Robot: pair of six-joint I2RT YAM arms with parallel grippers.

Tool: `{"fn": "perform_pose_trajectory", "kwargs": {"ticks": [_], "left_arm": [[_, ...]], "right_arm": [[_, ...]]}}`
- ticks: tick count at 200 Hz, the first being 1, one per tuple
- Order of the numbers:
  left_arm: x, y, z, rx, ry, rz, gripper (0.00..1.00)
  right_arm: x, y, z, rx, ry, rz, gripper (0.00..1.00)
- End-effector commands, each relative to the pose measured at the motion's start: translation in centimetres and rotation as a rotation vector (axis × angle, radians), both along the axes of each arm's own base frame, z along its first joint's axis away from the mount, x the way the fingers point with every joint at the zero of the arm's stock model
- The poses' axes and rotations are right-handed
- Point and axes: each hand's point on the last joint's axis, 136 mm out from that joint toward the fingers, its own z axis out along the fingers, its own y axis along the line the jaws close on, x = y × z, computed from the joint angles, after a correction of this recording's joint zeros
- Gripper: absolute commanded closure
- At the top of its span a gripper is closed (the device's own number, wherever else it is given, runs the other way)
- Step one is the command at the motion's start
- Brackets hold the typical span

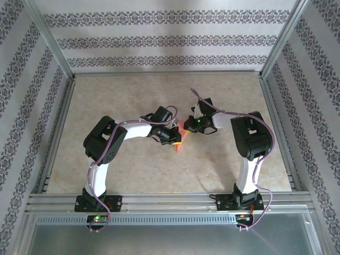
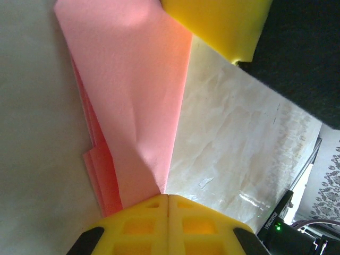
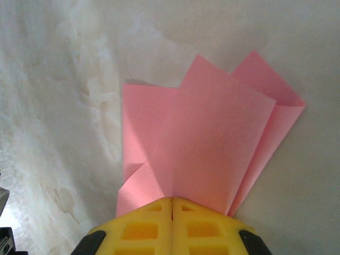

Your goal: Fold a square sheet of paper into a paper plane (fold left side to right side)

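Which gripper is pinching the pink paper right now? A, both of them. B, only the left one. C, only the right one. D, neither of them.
A: in the wrist views, the left gripper and the right gripper each have their yellow tips shut together on an edge of the folded pink paper.

I saw the thin, plain salmon-pink paper sheet (image 1: 180, 144) near the middle of the bench (image 1: 133, 95), folded into overlapping layers with sharp creases. In the right wrist view the sheet (image 3: 212, 149) fanned out into pointed flaps from the closed right fingers (image 3: 143, 229). In the left wrist view the sheet (image 2: 138, 95) narrowed to a tip at the closed left fingers (image 2: 139, 224).
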Motion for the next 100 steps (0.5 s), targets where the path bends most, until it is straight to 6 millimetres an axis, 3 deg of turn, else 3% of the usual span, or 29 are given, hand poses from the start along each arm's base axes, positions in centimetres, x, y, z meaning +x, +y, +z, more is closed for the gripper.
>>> {"fn": "perform_pose_trajectory", "kwargs": {"ticks": [1,100], "left_arm": [[-1.16,0.64,-1.62,0.055,0.03,-0.014,0.97],[-1.55,1.07,-2.49,0.08,0.04,-0.012,0.97]], "right_arm": [[-3.41,-1.58,-4.61,-0.127,0.15,0.01,1.0],[-3.36,-1.48,-4.64,-0.131,0.152,0.013,1.0]]}}
